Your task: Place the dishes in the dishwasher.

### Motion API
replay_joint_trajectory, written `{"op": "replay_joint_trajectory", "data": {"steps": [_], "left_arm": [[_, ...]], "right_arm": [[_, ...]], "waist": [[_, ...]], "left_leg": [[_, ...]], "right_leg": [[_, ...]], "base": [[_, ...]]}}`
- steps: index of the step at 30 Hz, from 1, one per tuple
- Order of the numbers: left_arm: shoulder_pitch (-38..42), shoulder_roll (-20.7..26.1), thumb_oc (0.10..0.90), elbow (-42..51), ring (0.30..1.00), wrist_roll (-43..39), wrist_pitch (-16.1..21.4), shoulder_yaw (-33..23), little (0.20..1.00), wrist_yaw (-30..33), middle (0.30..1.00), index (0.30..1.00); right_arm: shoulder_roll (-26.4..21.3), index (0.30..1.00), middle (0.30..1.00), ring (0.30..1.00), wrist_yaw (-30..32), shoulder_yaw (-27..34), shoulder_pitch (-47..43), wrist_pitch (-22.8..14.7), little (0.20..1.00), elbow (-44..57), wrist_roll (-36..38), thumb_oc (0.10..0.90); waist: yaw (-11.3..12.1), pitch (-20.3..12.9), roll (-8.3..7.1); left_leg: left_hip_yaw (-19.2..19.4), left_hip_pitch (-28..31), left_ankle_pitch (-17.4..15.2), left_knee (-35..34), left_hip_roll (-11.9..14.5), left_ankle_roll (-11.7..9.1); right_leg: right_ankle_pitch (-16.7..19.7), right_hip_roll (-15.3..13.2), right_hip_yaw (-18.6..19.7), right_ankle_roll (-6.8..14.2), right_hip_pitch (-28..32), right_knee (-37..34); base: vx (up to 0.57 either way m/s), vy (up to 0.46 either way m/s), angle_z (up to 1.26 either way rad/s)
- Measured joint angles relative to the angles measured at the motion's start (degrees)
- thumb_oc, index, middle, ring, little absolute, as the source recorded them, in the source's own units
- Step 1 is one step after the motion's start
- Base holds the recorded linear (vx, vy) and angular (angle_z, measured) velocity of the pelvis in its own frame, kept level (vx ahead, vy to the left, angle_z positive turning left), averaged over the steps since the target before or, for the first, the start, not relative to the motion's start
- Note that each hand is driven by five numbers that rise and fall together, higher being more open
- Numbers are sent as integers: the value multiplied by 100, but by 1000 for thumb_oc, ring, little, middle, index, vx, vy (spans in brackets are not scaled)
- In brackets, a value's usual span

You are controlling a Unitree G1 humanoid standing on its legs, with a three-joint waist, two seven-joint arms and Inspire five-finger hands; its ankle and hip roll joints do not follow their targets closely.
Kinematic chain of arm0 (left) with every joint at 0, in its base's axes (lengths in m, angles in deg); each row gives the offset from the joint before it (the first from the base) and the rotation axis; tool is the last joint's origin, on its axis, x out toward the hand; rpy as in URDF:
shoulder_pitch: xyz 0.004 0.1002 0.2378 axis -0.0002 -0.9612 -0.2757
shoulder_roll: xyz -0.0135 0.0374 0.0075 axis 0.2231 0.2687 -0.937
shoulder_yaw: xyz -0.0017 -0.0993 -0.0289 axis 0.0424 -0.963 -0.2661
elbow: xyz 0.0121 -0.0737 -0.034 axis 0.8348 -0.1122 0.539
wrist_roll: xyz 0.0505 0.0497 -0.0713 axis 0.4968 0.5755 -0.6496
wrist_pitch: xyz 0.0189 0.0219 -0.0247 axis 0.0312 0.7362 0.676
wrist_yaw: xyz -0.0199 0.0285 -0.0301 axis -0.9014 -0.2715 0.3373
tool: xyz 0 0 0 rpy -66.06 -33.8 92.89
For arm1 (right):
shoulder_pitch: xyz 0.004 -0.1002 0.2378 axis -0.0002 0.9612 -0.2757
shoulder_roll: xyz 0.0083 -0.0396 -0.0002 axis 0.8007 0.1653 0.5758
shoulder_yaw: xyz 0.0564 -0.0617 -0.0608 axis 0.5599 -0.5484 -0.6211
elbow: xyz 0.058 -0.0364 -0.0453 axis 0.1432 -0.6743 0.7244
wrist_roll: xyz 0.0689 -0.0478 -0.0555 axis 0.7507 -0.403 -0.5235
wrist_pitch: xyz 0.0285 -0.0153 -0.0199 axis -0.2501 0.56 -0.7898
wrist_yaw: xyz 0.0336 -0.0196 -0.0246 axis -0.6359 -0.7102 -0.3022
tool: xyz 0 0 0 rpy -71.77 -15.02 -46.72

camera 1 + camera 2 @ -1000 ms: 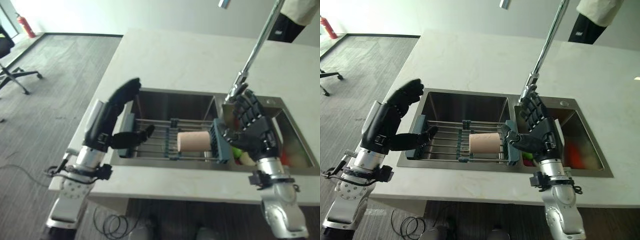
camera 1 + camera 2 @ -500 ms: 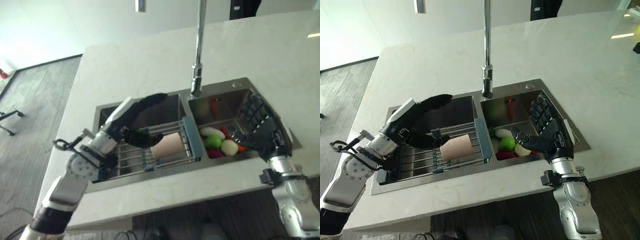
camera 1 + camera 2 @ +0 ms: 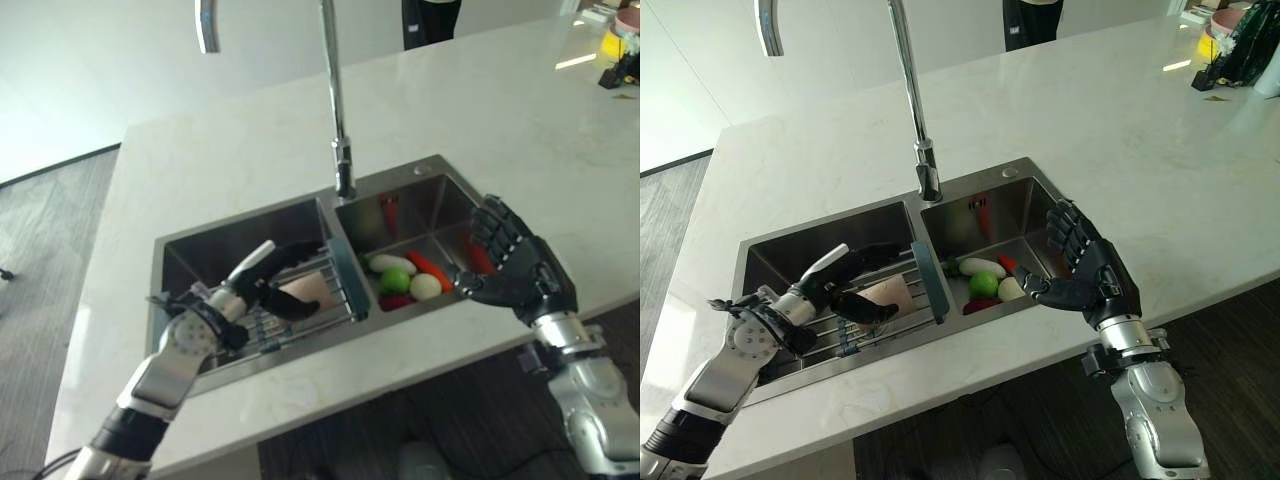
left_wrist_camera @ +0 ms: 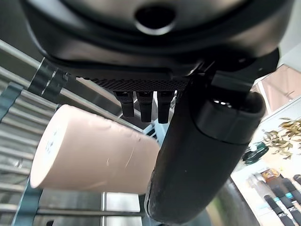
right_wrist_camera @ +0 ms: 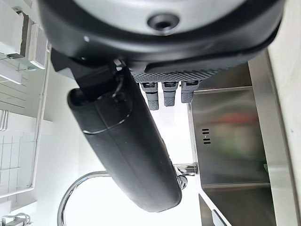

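A pale pink cup (image 3: 886, 294) lies on its side on a wire rack (image 3: 272, 330) that spans the left basin of the steel sink (image 3: 180, 245). My left hand (image 3: 816, 291) reaches down onto the rack. Its straight fingers (image 3: 872, 254) lie over the cup and its thumb (image 4: 202, 160) runs along the cup's near side (image 4: 89, 155), the cup not yet between them. My right hand (image 3: 518, 278) hangs open above the front rim of the right basin, its thumb (image 5: 127, 136) spread, holding nothing.
The right basin holds several vegetables, among them a green one (image 3: 984, 283), a white one (image 3: 427, 287) and a red one (image 3: 428, 266). A tall faucet (image 3: 913, 110) stands behind the divider. The rack's teal end piece (image 3: 926, 288) borders the divider. Pale countertop (image 3: 480, 110) surrounds the sink.
The camera view has shifted. My left hand has dropped onto the rack and moved over the cup. My right hand has moved from the rack's end to the right basin's front.
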Motion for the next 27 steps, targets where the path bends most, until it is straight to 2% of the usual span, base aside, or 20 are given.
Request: {"op": "replay_joint_trajectory", "data": {"steps": [6, 11, 20, 23, 26, 27], "left_arm": [[-8, -7, 800, -344, 900, 323, -72, 104, 900, 7, 900, 900], [-110, -33, 800, -561, 900, 669, -122, 108, 900, 118, 900, 900], [-198, -46, 800, -1026, 900, 1345, -217, 141, 900, 507, 900, 900], [-214, -249, 800, -1078, 900, 1554, -344, 142, 900, 648, 900, 900], [-214, -261, 800, -1081, 900, 1573, -420, 142, 900, 675, 900, 900], [-214, -263, 711, -1091, 766, 1681, -426, 147, 766, 671, 766, 766]], "right_arm": [[-61, 900, 900, 900, -19, 1, 1, 2, 900, -10, -12, 800], [-63, 900, 900, 900, -113, 3, 13, 3, 900, -24, -58, 800], [-63, 900, 900, 900, -225, 10, 16, 11, 900, -37, -315, 800], [-64, 900, 900, 900, -257, 10, 18, 69, 900, -41, -459, 800], [-64, 900, 900, 900, -345, 10, 18, 114, 900, -42, -463, 800], [-65, 900, 900, 900, -348, 10, 18, 116, 900, -42, -463, 800]], "waist": [[-7, -85, -3], [-14, -303, -98], [-13, -331, -146], [-7, -330, -148], [-11, -331, -151], [-12, -331, -152]], "left_leg": [[10, 20, 12, -5, 15, -16], [29, 24, 15, -37, 18, -24], [57, 30, 17, -34, 50, -30], [41, 46, 14, -35, 71, -41], [45, 48, 15, -32, 90, -50], [44, 48, 16, -32, 94, -53]], "right_leg": [[6, 15, 8, -15, -5, 28], [1, 23, 14, -23, -33, 36], [14, 61, 37, -39, -35, 27], [19, 88, 34, -47, 4, -10], [25, 106, 33, -55, 10, -27], [25, 111, 33, -56, 10, -27]], "base": [[-35, -3, -1], [-4, 0, -1], [-1, 0, 0], [0, 0, 0], [0, 0, 0], [0, 0, 0]]}}
